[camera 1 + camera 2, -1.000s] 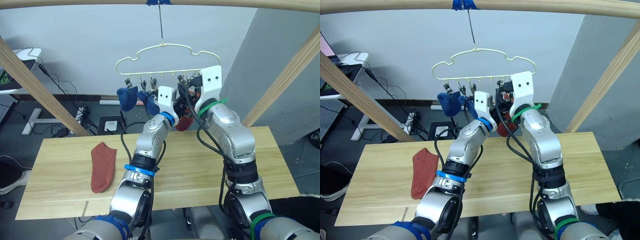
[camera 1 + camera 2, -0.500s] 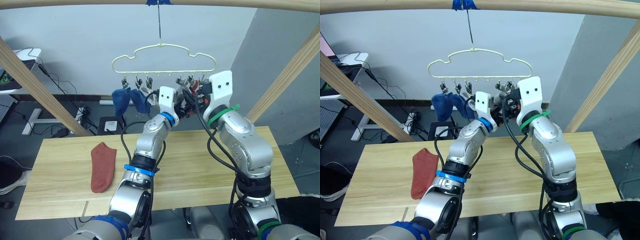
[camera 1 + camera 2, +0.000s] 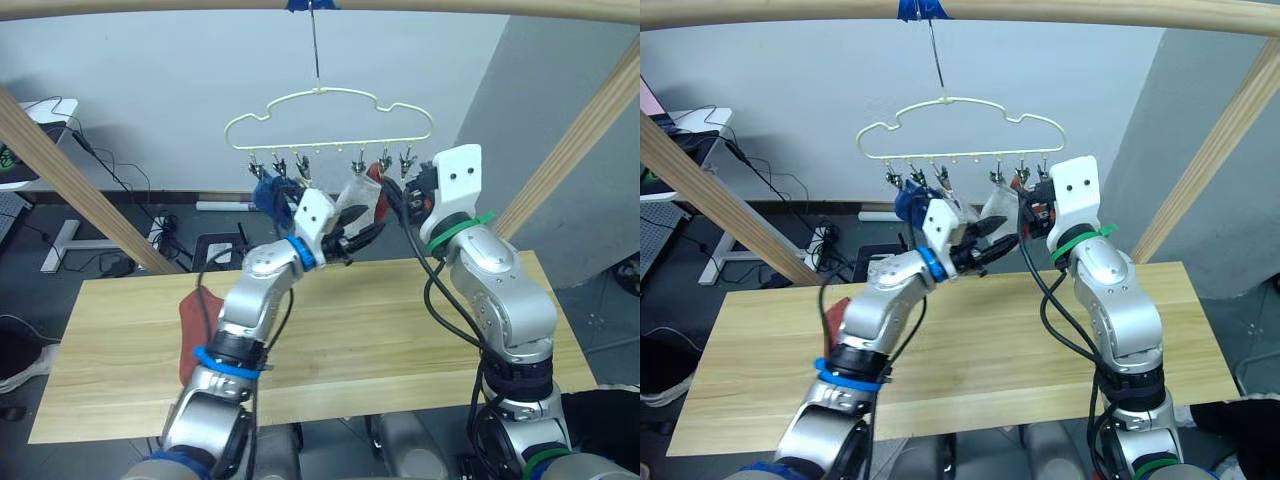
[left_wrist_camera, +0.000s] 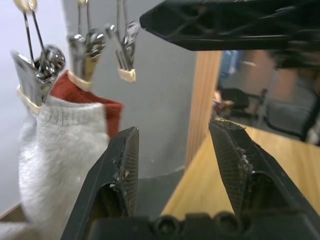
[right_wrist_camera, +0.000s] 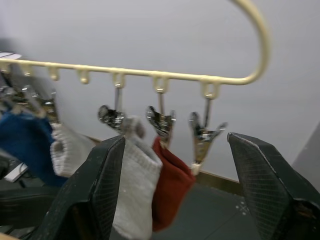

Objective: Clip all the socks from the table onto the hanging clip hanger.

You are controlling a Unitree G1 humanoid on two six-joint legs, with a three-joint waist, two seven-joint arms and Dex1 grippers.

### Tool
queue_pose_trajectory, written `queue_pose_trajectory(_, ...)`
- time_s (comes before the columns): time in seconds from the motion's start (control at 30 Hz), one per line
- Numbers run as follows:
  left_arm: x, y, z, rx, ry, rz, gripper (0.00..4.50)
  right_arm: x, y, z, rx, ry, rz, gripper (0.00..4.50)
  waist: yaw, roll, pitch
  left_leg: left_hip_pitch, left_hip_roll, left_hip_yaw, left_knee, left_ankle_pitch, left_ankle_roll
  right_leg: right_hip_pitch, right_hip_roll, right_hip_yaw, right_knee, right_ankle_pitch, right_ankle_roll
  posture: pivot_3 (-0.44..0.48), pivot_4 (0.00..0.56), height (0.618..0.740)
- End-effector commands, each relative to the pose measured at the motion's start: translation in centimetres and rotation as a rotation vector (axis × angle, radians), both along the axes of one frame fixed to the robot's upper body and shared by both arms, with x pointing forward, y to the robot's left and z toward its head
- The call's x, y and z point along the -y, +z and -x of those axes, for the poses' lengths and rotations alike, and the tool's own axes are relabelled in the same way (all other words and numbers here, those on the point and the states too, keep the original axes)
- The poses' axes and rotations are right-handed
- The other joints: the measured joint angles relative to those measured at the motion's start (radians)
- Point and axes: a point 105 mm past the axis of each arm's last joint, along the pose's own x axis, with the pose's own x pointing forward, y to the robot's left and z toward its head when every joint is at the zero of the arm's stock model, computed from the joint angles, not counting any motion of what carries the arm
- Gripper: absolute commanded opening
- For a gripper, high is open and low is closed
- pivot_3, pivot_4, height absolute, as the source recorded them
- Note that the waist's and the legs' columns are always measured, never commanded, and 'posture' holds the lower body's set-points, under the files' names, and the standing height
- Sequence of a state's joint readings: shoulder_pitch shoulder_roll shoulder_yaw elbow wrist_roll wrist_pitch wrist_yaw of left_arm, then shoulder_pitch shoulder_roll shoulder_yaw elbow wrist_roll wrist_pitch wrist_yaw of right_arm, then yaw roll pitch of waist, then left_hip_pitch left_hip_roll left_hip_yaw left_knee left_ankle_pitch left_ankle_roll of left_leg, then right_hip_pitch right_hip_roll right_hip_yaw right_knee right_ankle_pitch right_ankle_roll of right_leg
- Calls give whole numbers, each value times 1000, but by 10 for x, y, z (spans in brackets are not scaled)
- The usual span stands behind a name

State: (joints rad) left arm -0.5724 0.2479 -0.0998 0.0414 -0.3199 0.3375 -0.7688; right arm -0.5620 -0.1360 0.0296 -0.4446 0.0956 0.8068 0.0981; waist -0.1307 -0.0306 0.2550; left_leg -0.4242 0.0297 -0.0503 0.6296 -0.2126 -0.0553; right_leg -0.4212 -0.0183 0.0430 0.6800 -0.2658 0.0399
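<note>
Five socks hang clipped on the clip hanger (image 3: 325, 125): the grey sock (image 4: 55, 150) and rust red one (image 5: 172, 187) dangle just beyond the left gripper (image 4: 175, 165), whose fingers are part open and empty. Right gripper (image 5: 185, 200), part open and empty, faces the last bare clip (image 5: 202, 137). Another red sock (image 3: 188, 315) lies on the table (image 3: 400, 330), well below both

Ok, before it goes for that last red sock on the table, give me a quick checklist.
1. Left gripper part open and holding nothing: ok.
2. Right gripper open and holding nothing: ok.
3. Free end clip on the clip hanger: ok.
4. Grey sock and red hung sock clipped: ok.
5. Last red sock on the table, partly hidden behind the left arm: cannot tell its full lie.
</note>
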Motion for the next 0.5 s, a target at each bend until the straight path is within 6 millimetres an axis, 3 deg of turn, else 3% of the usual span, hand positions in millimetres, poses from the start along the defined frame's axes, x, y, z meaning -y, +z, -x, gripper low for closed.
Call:
queue_pose_trajectory(0.03, -6, 18, 16, 33, -81, 8, 2453, 3, 13, 1, 55, -23, -25, 3433, -2, 0, 0, 0, 0, 0, 0, 0, 0, 0, 0, 0, 0, 0, 0, -197, 234, 740)
queue_pose_trajectory(0.1, -16, 21, 18, 35, -84, -9, 2453, 4, 13, 0, 50, -26, -30, 3433, -3, 0, 0, 0, 0, 0, 0, 0, 0, 0, 0, 0, 0, 0, 0, -191, 232, 740)
queue_pose_trajectory(0.2, -25, 26, 18, 43, -75, -32, 2485, 3, 11, -1, 42, -22, -36, 2838, -3, 0, 0, 0, 0, 0, 0, 0, 0, 0, 0, 0, 0, 0, 0, -185, 231, 740)
queue_pose_trajectory(0.27, -27, 27, 18, 45, -71, -37, 2485, 1, 10, -3, 34, -18, -36, 2196, -4, 0, 0, 0, 0, 0, 0, 0, 0, 0, 0, 0, 0, 0, 0, -182, 231, 740)
queue_pose_trajectory(0.5, -29, 28, 20, 45, -66, -42, 2485, -3, 8, -12, 16, -28, -37, 2196, -5, 0, 0, 0, 0, 0, 0, 0, 0, 0, 0, 0, 0, 0, 0, -181, 232, 740)
